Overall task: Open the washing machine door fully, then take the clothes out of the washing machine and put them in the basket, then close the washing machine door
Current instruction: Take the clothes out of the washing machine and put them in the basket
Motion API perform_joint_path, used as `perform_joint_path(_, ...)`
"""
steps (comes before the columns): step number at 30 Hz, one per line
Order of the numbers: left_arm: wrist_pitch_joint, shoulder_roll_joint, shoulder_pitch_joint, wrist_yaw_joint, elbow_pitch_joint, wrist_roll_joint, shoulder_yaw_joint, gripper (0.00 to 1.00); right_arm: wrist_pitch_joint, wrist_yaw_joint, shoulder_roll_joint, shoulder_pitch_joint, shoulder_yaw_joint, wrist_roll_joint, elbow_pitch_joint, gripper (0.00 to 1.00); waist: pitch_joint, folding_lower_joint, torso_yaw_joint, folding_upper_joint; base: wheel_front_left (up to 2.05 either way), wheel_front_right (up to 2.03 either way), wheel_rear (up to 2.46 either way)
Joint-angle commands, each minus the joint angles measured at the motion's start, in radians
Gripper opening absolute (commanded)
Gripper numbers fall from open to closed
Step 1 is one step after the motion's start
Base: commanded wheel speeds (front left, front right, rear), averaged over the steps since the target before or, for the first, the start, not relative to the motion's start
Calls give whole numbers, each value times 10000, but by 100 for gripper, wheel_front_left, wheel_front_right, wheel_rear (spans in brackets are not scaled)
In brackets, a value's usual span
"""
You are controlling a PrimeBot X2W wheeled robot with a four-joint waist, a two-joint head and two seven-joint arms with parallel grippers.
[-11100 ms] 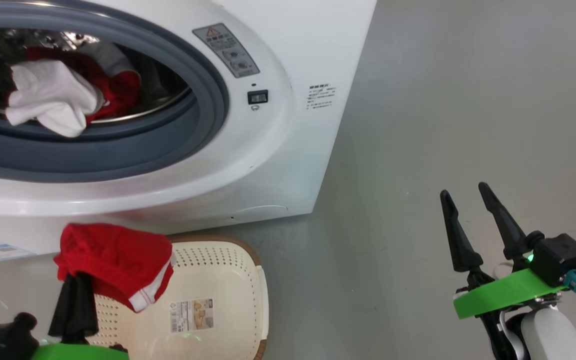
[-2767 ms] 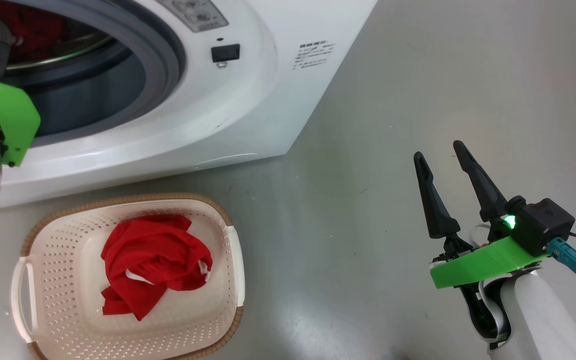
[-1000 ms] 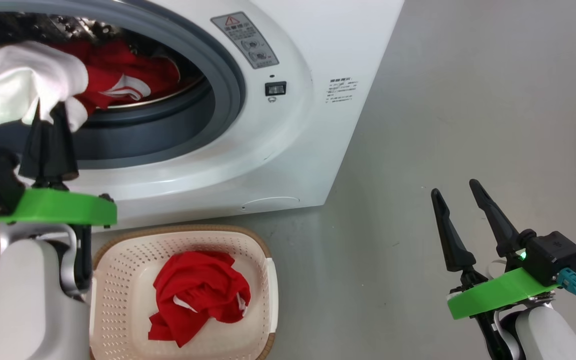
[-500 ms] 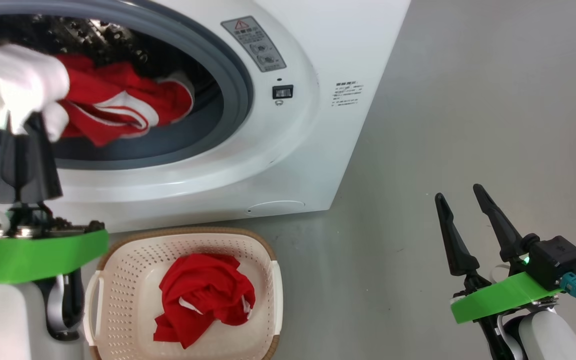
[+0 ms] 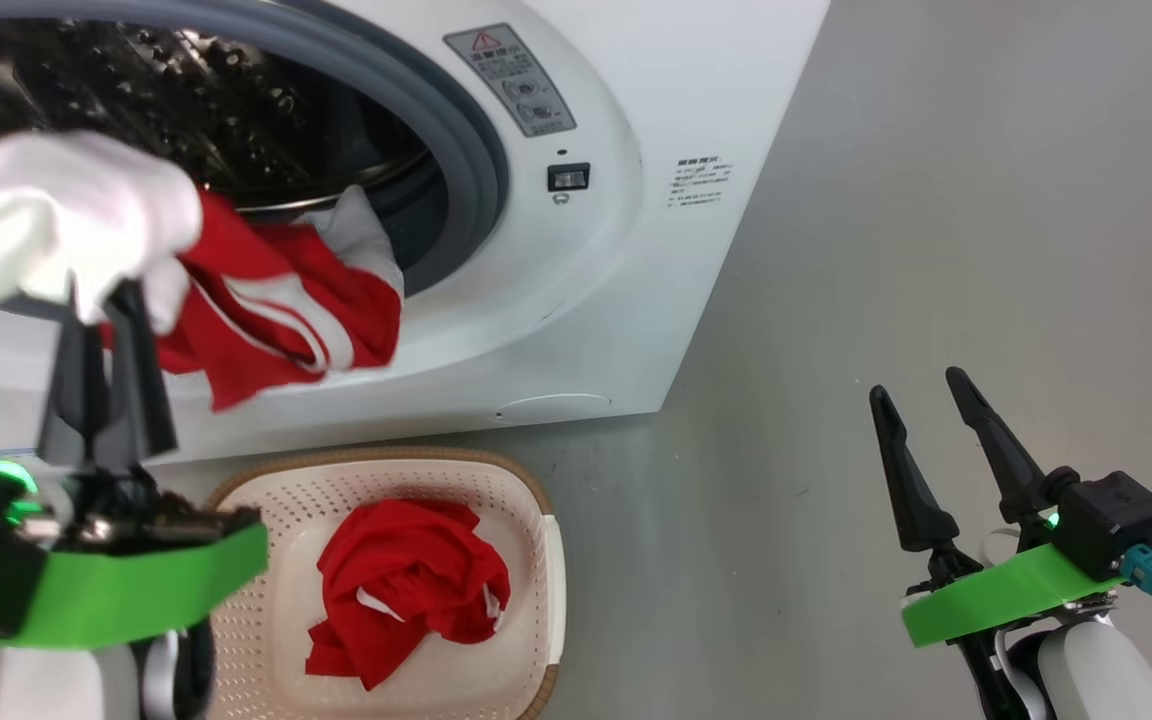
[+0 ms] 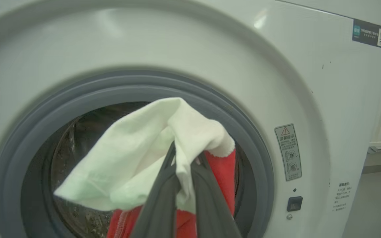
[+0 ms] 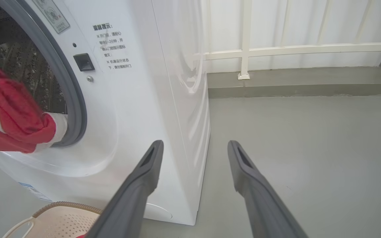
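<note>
My left gripper (image 5: 106, 292) is shut on a white garment (image 5: 56, 215) in front of the washing machine (image 5: 636, 250), just outside the drum (image 5: 186, 110). A red garment with white trim (image 5: 276, 310) hangs from the same bundle and drapes over the grey ring's lower lip. The left wrist view shows the gripper (image 6: 184, 155) pinching the white cloth (image 6: 134, 148), red fabric (image 6: 222, 175) behind the fingers. Below stands the basket (image 5: 536, 560) with one red garment (image 5: 406, 590) in it. My right gripper (image 5: 918, 385) stands open over the floor, far right. The washing machine door is out of view.
Grey floor (image 5: 936, 200) stretches to the right of the machine. In the right wrist view a white railing (image 7: 276, 49) and a low kerb run behind the machine's right side (image 7: 177, 82). The basket's rim (image 7: 61, 206) sits against the machine's foot.
My left gripper has drawn back out of the drum with the white garment, and the red garment has been dragged out over the ring's lip. The right arm has stayed put.
</note>
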Motion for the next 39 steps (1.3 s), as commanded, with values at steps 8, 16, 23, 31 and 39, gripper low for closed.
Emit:
perform_joint_path(8, -43, 154, 877, 367, 1067, 24, -29, 0, -63, 63, -91, -76, 186, -5, -272, 100, 217, 0, -49, 0, 0, 0, 0)
perform_joint_path(16, -43, 153, 981, 358, 3211, 233, -157, 0, -63, 63, -104, -216, 261, -6, -254, 100, 396, 0, -62, 0, 0, 0, 0)
perform_joint_path(23, -43, 153, 1044, 240, 4725, 382, -360, 0, -63, 63, -109, -247, 320, 8, -229, 100, 459, 0, -152, 0, 0, 0, 0)
perform_joint_path(31, -43, 153, 945, 212, 6532, 572, -611, 0, -63, 63, -91, -295, 371, 23, -224, 100, 578, 0, -230, 0, 0, 0, 0)
perform_joint_path(39, -43, 153, 663, 92, 8169, 825, -724, 0, -63, 63, -90, -383, 443, 37, -226, 100, 769, 0, -343, 0, 0, 0, 0)
